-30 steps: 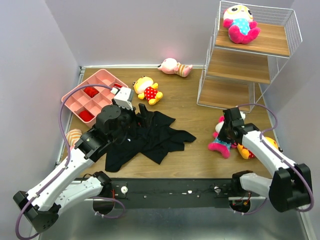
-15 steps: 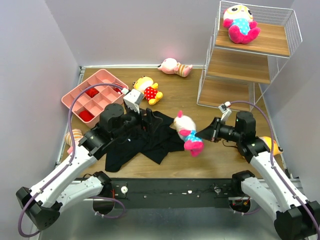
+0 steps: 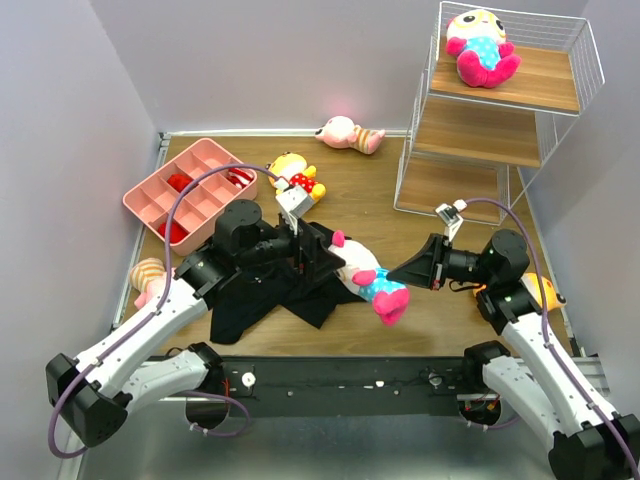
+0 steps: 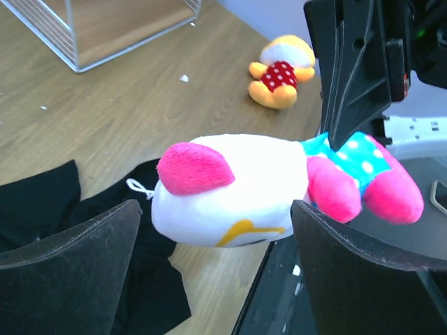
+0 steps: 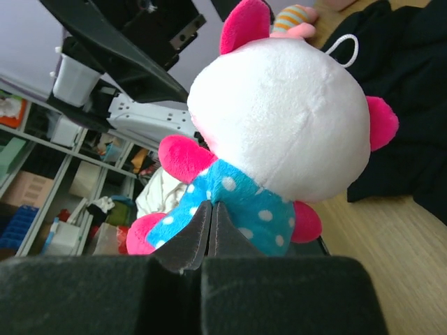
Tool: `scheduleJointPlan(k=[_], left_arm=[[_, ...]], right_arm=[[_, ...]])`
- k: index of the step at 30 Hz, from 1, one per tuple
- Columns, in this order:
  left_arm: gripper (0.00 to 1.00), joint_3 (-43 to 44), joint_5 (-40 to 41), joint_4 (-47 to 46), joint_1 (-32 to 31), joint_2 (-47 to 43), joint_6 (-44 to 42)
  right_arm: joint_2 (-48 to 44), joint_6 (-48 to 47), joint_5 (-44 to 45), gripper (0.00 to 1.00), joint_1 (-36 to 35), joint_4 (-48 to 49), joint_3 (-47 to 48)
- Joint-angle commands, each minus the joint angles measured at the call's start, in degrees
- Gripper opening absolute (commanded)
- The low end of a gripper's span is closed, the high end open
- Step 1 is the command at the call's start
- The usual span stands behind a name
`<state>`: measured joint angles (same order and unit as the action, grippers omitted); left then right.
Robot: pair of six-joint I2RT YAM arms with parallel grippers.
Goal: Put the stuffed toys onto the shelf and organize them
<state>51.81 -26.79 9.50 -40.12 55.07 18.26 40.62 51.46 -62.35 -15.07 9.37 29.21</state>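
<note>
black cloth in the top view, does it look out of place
Yes: the black cloth lies crumpled in a heap in the middle of the table, and it is no toy. A striped doll lies right at the table's left edge.

No writing or labels can be read anywhere.

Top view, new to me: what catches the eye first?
A white-faced doll hangs mid-table, pinched by the right gripper, its head between the open left gripper's fingers, over a black cloth. Its twin lies on the shelf's top board, far right.
</note>
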Motion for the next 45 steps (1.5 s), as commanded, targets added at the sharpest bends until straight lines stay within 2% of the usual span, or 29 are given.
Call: scheduleJointPlan(k=[1, 5, 7, 8, 10, 11, 13, 14, 15, 16, 18, 19, 21, 22, 23, 25, 30, 34, 37, 40, 41, 44, 45], left_arm=[[0.99, 0.7, -9.5, -2.1, 0.2, -0.7, -3.5], [0.98, 0.9, -14.9, -4.6, 0.2, -0.5, -3.5], [0.94, 0.7, -15.2, -5.2, 0.2, 0.2, -2.2], [0.82, 0.7, -15.2, -5.2, 0.2, 0.6, -1.9], [0.69, 0.9, -15.6, -5.1, 0.1, 2.0, -1.2], [0.54, 1.2, -15.5, -4.9, 0.1, 2.4, -1.0], [0.36, 1.4, -15.8, -4.8, 0.1, 3.5, -0.9], [0.16, 1.8, -15.8, -4.7, 0.1, 3.5, -0.8], [0.07, 1.9, -15.7, -4.7, 0.1, 3.6, -0.6], [0.00, 1.9, -15.3, -4.7, 0.1, 3.1, -0.2], [0.00, 1.8, -13.1, -4.7, 0.1, 2.5, 0.2], [0.00, 1.9, -11.8, -4.1, 0.2, 2.2, 0.5], [0.00, 3.3, -7.9, -0.6, 0.2, 2.3, 1.2], [0.00, 4.0, -7.0, 0.6, 0.2, 2.8, 1.6], [0.00, 5.8, -6.1, 2.2, 0.2, 3.0, 2.2], [0.00, 7.8, -2.6, 7.4, 0.2, 4.3, 3.4], [0.00, 14.6, 5.5, 18.7, 0.2, 6.6, 7.7], [0.00, 19.2, 7.0, 24.0, 0.3, 8.9, 10.2], [0.00, 22.2, 9.1, 27.6, 0.4, 10.3, 12.1], [0.00, 24.1, 11.0, 30.3, 1.2, 12.5, 12.8], [0.00, 24.5, 11.2, 30.8, 1.4, 13.2, 13.0], [0.00, 24.3, 9.7, 32.1, 2.9, 15.1, 13.3], [0.00, 24.1, 9.3, 31.9, 3.3, 15.2, 13.6]], right_arm=[[-0.4, 9.9, -5.2, 0.01, -0.2, 12.2, -2.4], [-0.6, 10.1, -5.0, 0.01, -0.2, 12.3, -1.7], [-0.5, 10.5, -5.0, 0.01, -0.2, 12.5, -1.6], [-0.5, 10.5, -5.1, 0.01, -0.2, 12.5, -1.7], [-0.5, 10.6, -5.0, 0.01, -0.2, 12.4, -1.8], [-0.5, 10.6, -4.9, 0.01, -0.1, 12.3, -1.9], [-0.5, 9.9, -4.8, 0.01, -0.1, 11.2, -2.1], [-0.6, 8.9, -4.4, 0.01, -0.2, 10.0, -2.0], [-0.8, 7.5, -3.8, 0.01, -0.1, 8.1, -1.7], [-0.9, 3.6, -3.2, 0.08, -0.2, 2.5, -0.4], [-1.3, -2.0, 0.2, 0.20, -0.2, -4.8, 2.0], [-1.9, -8.9, 2.0, 0.36, -0.2, -14.1, 3.6], [-2.3, -15.7, 9.3, 0.47, -0.1, -22.3, 9.4], [-2.6, -20.3, 12.0, 0.57, -0.3, -28.2, 11.0], [-3.3, -21.9, 15.8, 0.61, -0.1, -30.3, 14.3], [-4.1, -25.3, 17.8, 0.69, -0.1, -33.7, 17.1], [-4.7, -32.1, 24.2, 0.74, -0.4, -40.0, 23.9], [-2.5, -37.1, 30.7, 0.74, -1.5, -45.0, 27.6], [-0.8, -37.8, 36.1, 0.74, -5.2, -44.2, 29.1], [1.2, -39.8, 45.4, 0.73, -14.3, -43.7, 30.3], [3.6, -40.3, 53.0, 0.73, -21.3, -44.5, 31.9], [9.4, -41.8, 67.2, 0.72, -34.0, -46.1, 34.8], [10.3, -42.1, 68.7, 0.72, -36.0, -46.1, 35.1]])
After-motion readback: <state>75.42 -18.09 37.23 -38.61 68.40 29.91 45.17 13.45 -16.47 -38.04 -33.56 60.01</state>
